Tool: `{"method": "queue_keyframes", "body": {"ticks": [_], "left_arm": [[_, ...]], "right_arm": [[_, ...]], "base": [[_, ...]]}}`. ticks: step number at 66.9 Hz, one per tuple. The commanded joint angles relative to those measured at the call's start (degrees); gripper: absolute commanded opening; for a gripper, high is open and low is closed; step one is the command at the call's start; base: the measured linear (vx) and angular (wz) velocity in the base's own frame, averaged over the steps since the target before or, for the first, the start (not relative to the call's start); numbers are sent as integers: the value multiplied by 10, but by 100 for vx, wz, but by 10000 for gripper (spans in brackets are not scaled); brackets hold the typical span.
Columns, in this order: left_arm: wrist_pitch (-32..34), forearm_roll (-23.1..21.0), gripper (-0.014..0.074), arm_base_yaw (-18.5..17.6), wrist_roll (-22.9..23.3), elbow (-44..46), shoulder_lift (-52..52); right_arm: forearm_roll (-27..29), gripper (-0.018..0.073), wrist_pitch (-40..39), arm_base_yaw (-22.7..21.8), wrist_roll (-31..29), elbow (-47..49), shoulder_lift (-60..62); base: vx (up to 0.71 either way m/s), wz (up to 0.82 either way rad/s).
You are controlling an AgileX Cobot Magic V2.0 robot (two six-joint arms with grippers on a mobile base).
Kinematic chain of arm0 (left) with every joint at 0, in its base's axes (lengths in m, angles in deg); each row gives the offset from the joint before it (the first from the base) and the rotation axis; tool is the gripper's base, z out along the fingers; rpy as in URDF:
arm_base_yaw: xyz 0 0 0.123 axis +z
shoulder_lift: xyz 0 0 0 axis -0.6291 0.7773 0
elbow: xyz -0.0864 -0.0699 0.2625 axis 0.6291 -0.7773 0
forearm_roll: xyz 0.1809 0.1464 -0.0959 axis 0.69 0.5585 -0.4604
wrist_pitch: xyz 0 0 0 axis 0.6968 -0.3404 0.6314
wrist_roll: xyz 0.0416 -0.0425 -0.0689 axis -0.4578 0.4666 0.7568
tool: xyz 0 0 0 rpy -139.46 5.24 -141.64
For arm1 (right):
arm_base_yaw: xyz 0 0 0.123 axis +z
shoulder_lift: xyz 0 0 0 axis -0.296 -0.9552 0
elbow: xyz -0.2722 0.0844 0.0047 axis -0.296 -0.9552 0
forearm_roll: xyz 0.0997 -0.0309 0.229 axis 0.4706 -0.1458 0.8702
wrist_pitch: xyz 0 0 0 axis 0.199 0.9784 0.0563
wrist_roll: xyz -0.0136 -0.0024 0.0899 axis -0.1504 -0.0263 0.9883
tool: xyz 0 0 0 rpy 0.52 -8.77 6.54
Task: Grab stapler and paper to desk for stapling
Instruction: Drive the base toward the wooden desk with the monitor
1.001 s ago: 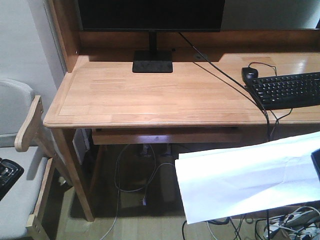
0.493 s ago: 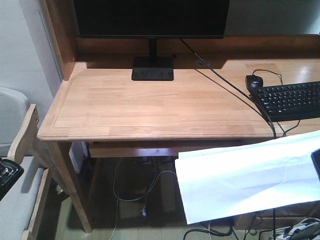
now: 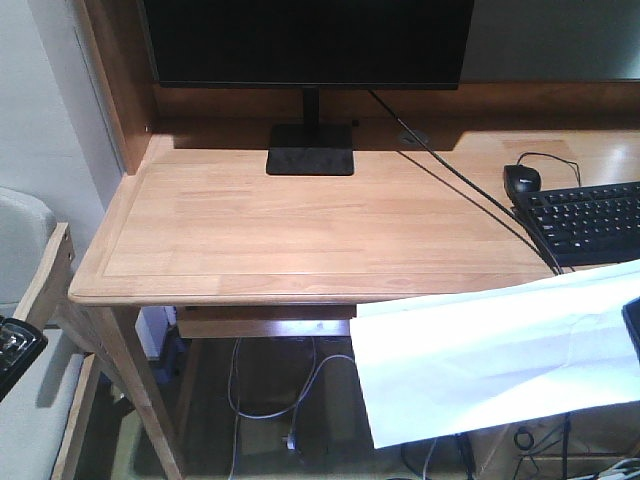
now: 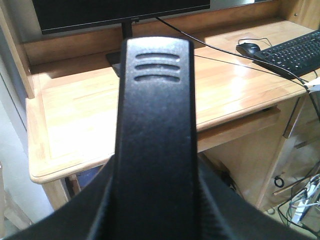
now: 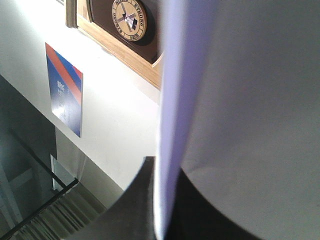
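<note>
Nearer than a second ago, the one worktop [image 3: 300, 230] sits larger and lower in the front view. One stapler [image 4: 155, 125] is clamped in the left claw [image 4: 155, 215], short of the worktop's front edge. One sheet of paper [image 3: 480, 360] hangs gripped in the clenched right claw [image 5: 162, 210], in front of the worktop's right part.

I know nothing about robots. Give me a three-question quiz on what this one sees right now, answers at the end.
1. True or false: the plain white sheet of paper lies flat on the light-wood desk.
2. What stands at the back of the desk? A) a black monitor on a square base; B) a table lamp; C) a printer.
3. Name the small black thing just behind the left end of the black keyboard.
Key: 1 false, it hangs in the air before the desk's front edge; 2 A; 3 the black computer mouse.
</note>
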Motion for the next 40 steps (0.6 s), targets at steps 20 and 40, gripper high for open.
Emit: {"method": "queue_keyframes", "body": {"ticks": [20, 40], "left_arm": [[65, -2, -6, -3, 0, 18, 3], [65, -2, -6, -3, 0, 18, 3]], "right_arm": [[10, -5, -39, 0, -6, -13, -2], [10, -5, -39, 0, -6, -13, -2]], "base": [[8, 1], [6, 0]]}}
